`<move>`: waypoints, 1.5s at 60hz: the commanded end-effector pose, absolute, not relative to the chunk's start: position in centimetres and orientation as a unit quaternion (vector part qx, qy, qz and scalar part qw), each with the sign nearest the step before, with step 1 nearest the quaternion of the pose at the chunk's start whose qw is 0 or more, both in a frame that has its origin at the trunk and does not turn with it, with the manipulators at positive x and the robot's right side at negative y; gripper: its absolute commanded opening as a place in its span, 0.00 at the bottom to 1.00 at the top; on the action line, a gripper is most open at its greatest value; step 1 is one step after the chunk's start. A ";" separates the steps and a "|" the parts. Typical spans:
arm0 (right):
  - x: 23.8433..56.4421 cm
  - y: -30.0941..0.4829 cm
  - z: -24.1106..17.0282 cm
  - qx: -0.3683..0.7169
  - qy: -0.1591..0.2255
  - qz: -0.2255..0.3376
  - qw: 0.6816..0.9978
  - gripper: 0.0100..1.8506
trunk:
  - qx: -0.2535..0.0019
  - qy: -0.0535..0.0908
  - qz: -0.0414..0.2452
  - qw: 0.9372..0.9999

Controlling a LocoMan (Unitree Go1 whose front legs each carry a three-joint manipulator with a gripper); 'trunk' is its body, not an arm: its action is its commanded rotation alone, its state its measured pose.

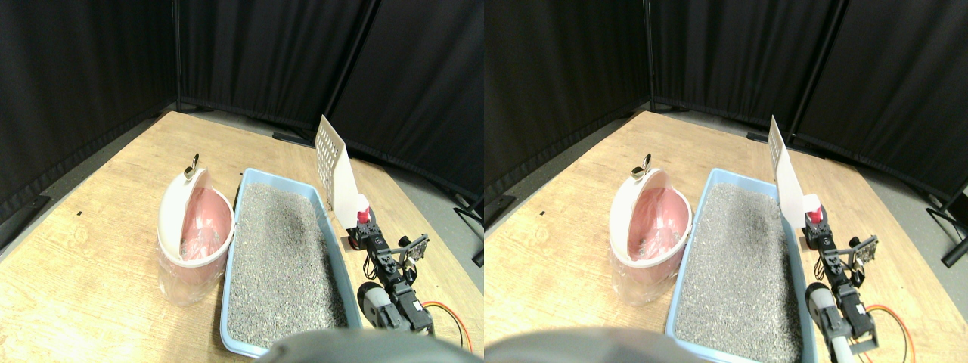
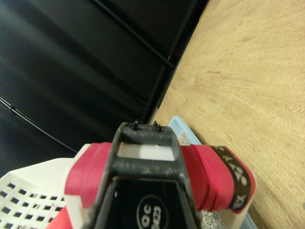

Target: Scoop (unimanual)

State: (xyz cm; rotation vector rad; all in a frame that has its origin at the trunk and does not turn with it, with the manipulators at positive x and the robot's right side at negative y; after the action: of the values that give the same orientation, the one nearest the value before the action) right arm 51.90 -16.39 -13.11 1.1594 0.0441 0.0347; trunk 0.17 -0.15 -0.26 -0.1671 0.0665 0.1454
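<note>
A light blue litter tray filled with grey granules sits at the centre of the stereo view on a wooden floor, touching a pink swing-lid bin on its left. Just right of the tray, the right gripper is clamped on the red-wrapped handle of a white slotted scoop, which stands upright above the tray's right rim.

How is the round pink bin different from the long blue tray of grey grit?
The round pink bin with a white swing lid stands tall; the long light-blue plastic tray is low and rectangular. The bin is lined with clear plastic and looks almost empty; the tray is filled with grey litter. Both stand side by side on the wooden floor.
</note>
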 end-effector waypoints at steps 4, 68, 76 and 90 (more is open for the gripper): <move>52.1 -16.1 -12.0 0.516 -0.007 0.042 0.856 0.02 | -0.086 0.029 0.076 0.993; 52.9 -15.5 -9.0 0.128 -0.058 0.107 0.984 0.02 | -0.101 0.032 0.102 0.989; 52.9 -14.8 -8.8 0.108 -0.056 0.123 0.985 0.02 | -0.104 0.032 0.107 0.988; 53.0 -13.5 -8.9 0.089 -0.037 0.140 0.986 0.02 | -0.109 0.032 0.120 0.986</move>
State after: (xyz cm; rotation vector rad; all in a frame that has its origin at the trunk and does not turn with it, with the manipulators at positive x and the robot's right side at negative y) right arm 53.18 -13.87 -9.96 0.1538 -0.0201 0.2672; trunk -0.21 0.11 -0.17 -0.2158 0.0526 0.2078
